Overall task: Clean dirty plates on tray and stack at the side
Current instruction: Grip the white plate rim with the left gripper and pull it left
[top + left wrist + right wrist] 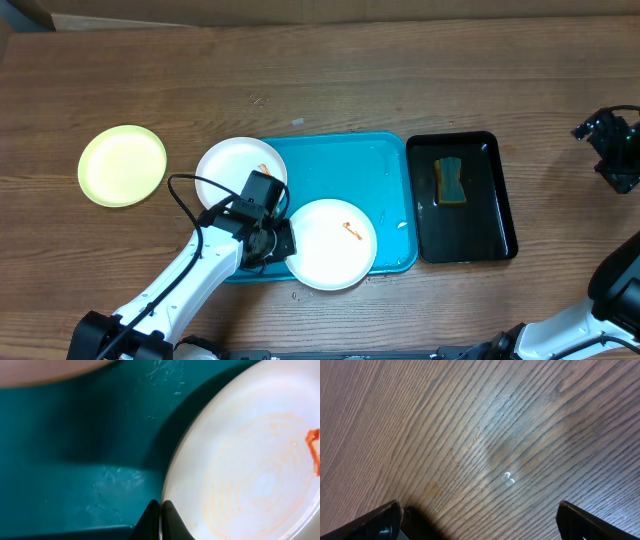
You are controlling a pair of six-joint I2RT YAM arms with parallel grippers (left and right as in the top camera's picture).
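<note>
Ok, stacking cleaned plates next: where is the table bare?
Bare wooden tabletop runs behind the turquoise plastic tray and narrow black tray, and around the round yellow-green plate. Crowded: the tray's left side, with two white plates and the left end effector.

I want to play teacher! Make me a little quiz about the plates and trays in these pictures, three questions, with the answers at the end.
1. True or false: the yellow-green plate lies on the wooden table, off the turquoise tray.
2. What lies in the black tray? A) a sponge B) a spoon C) a cup
3. Fill in: the ____ gripper is shut on the rim of the front white plate.
Key: 1 true. 2 A. 3 left: the left gripper pinches that rim, while the right gripper hangs open over the wooden table.
</note>
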